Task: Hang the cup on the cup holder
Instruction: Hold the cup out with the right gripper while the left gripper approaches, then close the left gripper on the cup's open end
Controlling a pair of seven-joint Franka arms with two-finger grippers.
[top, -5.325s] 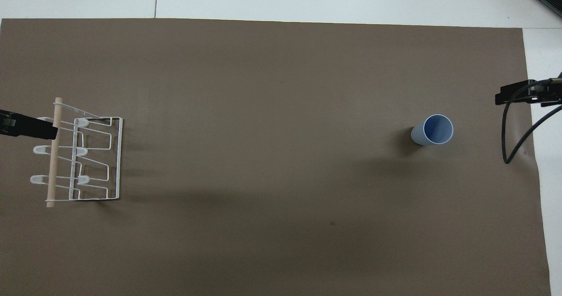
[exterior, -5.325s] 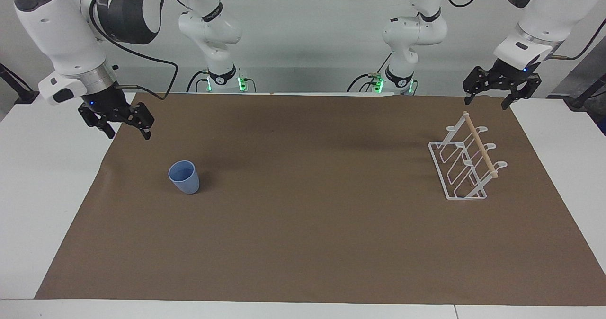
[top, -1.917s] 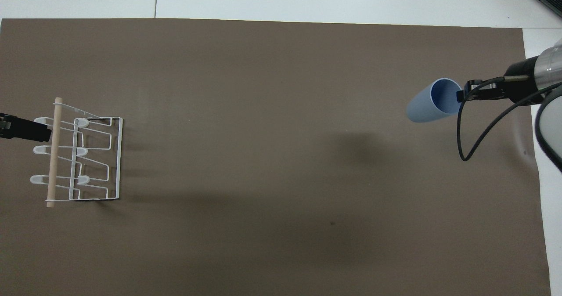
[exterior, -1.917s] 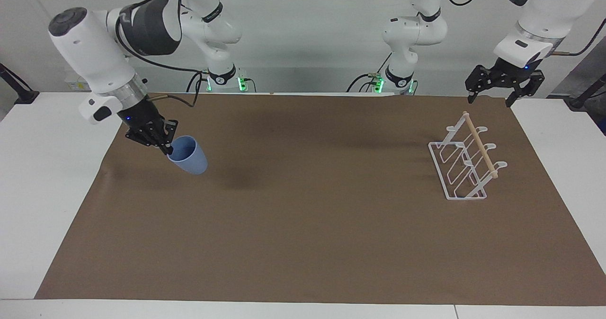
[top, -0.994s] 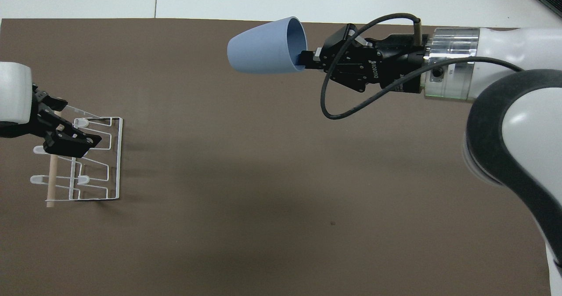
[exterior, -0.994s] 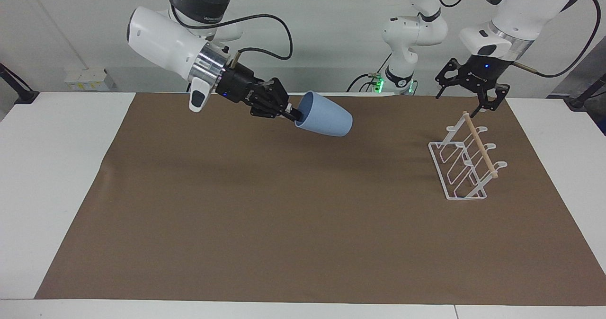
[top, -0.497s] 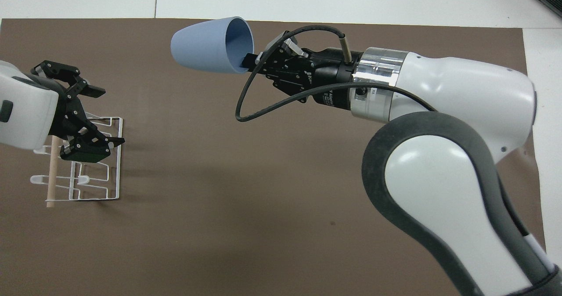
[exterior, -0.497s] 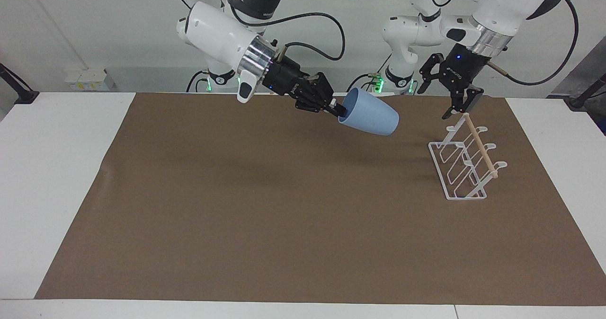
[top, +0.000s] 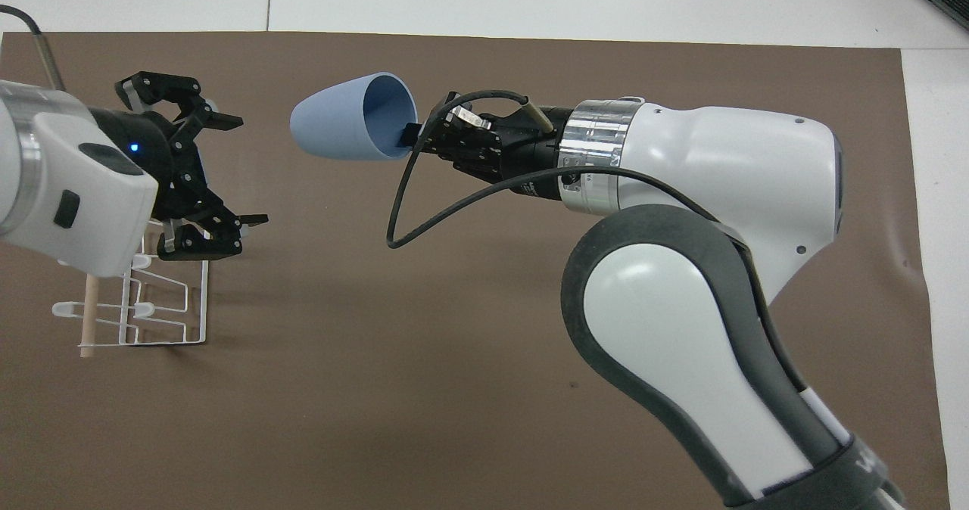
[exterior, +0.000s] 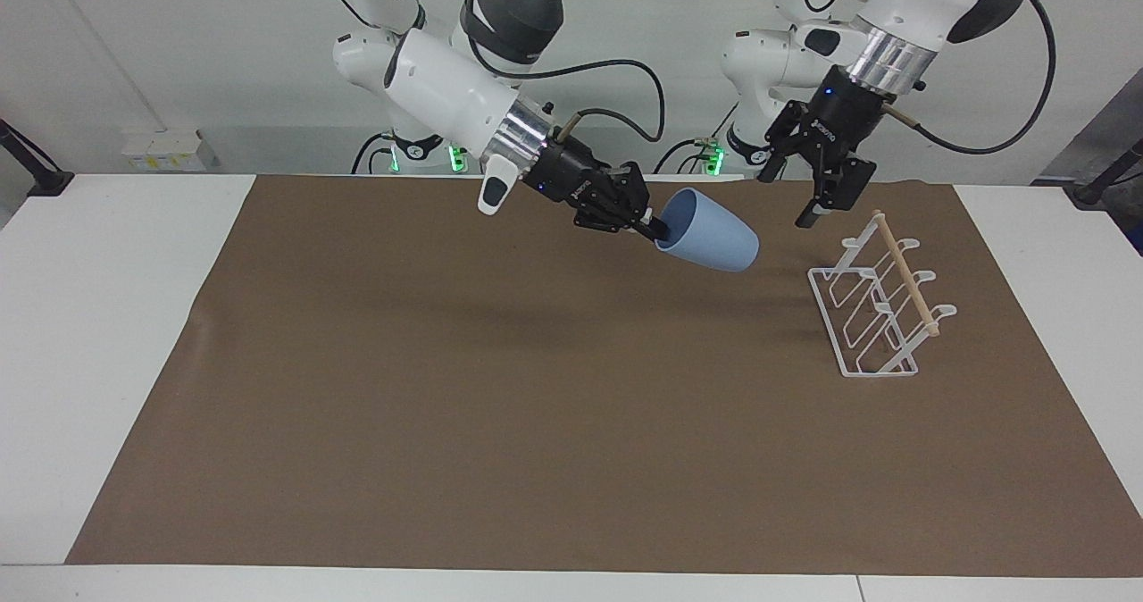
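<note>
Facing view, read from its left edge across, with the cup holder [exterior: 880, 296] as the landmark: bare white table [exterior: 98, 316] comes first, then the brown paper mat [exterior: 500, 423] that covers the middle of it. The right arm comes in from the top of the view and reaches over the mat toward the holder. Its right gripper [exterior: 654, 229] has its fingertips pinched on the rim of the cup [exterior: 710, 242], one inside the mouth and one outside. The cup – light blue, no handle – hangs in the air on its side, its mouth toward the gripper and its closed base pointing at the holder and tilted a little down. It is over the mat, near the holder but clear of it, touching nothing but the fingertips.

Next comes the left gripper [exterior: 790, 193], up in the air between the cup and the holder and higher than both, over the mat just beside the holder's end that lies farther from the robots. Its jaws are spread wide and hold nothing.

Last is the holder itself – a white wire rack with slanted looped prongs and a light wooden dowel across the top. It stands on the mat toward the left arm's end of the table, with no cup on any prong.

Overhead, the same order runs reversed: left gripper [top: 231, 169] over the holder [top: 163, 309], then the cup [top: 333, 119], then the right gripper [top: 411, 136]
</note>
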